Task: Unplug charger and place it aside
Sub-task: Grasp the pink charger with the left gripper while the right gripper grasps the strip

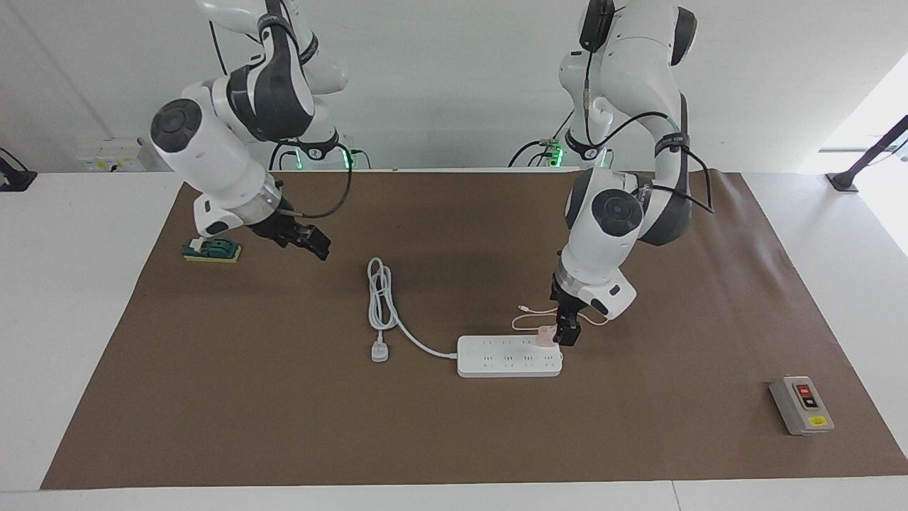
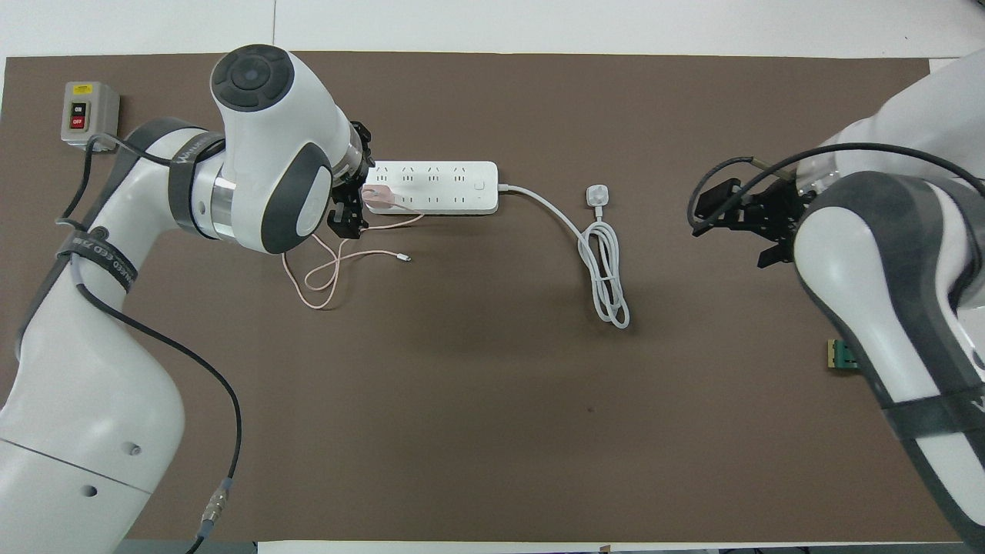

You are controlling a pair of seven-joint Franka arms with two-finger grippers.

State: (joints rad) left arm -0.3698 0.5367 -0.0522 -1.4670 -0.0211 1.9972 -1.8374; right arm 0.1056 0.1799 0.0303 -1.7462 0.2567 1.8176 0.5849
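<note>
The pale pink charger (image 1: 545, 334) sits plugged into the long white power strip (image 1: 507, 358) at the strip's end toward the left arm's end of the table. It also shows in the overhead view (image 2: 377, 197) on the strip (image 2: 439, 187). Its thin pink cable (image 2: 327, 269) loops on the mat nearer to the robots than the strip. My left gripper (image 1: 567, 333) is coming in above the table near the charger; I cannot tell whether it touches it. In the overhead view the left gripper (image 2: 350, 209) is partly hidden under its own wrist. My right gripper (image 1: 313, 242) is moving, up over the mat near the right arm's end.
The strip's thick white cord (image 1: 381, 298) lies coiled on the brown mat, its plug (image 1: 380, 351) at one end of the coil. A grey switch box (image 1: 801, 405) with a red button stands at the left arm's end. A small green and yellow block (image 1: 213, 250) lies under the right arm.
</note>
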